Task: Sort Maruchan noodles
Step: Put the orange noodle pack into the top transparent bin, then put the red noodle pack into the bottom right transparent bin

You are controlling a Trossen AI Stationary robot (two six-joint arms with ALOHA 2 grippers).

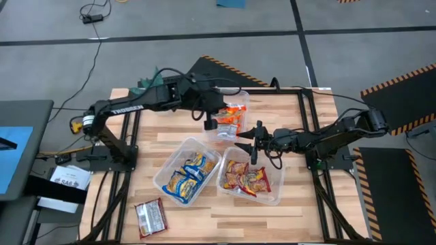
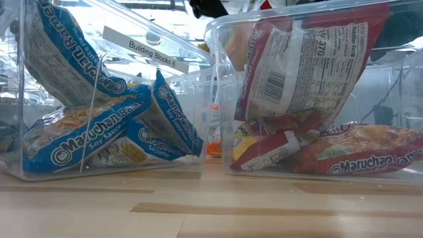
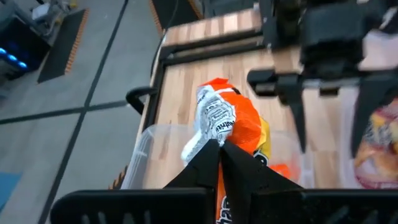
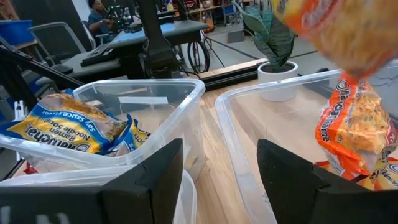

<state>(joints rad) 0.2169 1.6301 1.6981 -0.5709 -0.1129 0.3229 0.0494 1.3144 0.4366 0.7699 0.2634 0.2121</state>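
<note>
Noodles are spread over three clear tubs and the desk [image 1: 286,204]. Taking the left tub [image 1: 185,171] as the landmark: it holds the yellow-and-blue packets [image 1: 187,173], which lean against each other inside it in the low view. Just to its right, almost touching, sits the tub of red packets [image 1: 248,178] (one of them stands upright against the wall, its printed back showing in the low view). Behind both, toward the far edge of the desk, is the third tub [image 1: 235,109] with orange packets in it.

Above that far tub hangs the left gripper [image 3: 219,149], its jaws pinched on the crimped end of an orange packet [image 3: 239,127], which dangles over the tub's rim. The right gripper [image 1: 253,139] hovers behind the tub of red packets and beside the far tub, its jaws spread wide with nothing between them; its wrist camera looks past them at the yellow-and-blue packets and the orange ones.

One maroon-and-silver packet [image 1: 150,216] lies loose on the desk, in front of the left tub and to its left, apart from every tub.

A small potted plant [image 4: 273,46] stands beyond the far tub.
</note>
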